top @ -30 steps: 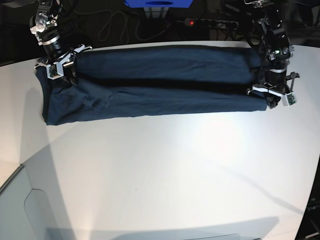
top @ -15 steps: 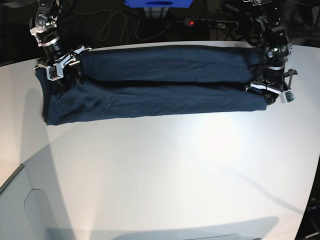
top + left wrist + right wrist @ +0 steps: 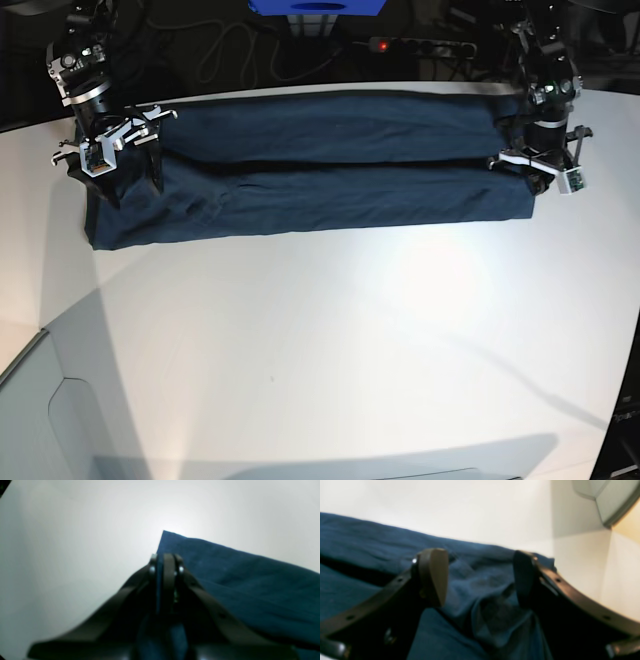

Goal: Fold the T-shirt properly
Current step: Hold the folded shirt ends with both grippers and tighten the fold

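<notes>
The T-shirt [image 3: 310, 165] lies on the white table [image 3: 330, 340] as a long navy band across the far side, long axis running side to side in the base view, a lengthwise crease down its middle. The right gripper [image 3: 480, 577] stands with jaws wide apart over a bunched end, holding nothing. The left gripper [image 3: 165, 562] has its jaws pressed together, and there's a sliver of blue between them, so it looks clamped on the shirt's edge, though the view is blurry. I'd say letting go cleanly matters here: lift straight up so the fold doesn't drag, then smooth those rumples at the right arm's end.
</notes>
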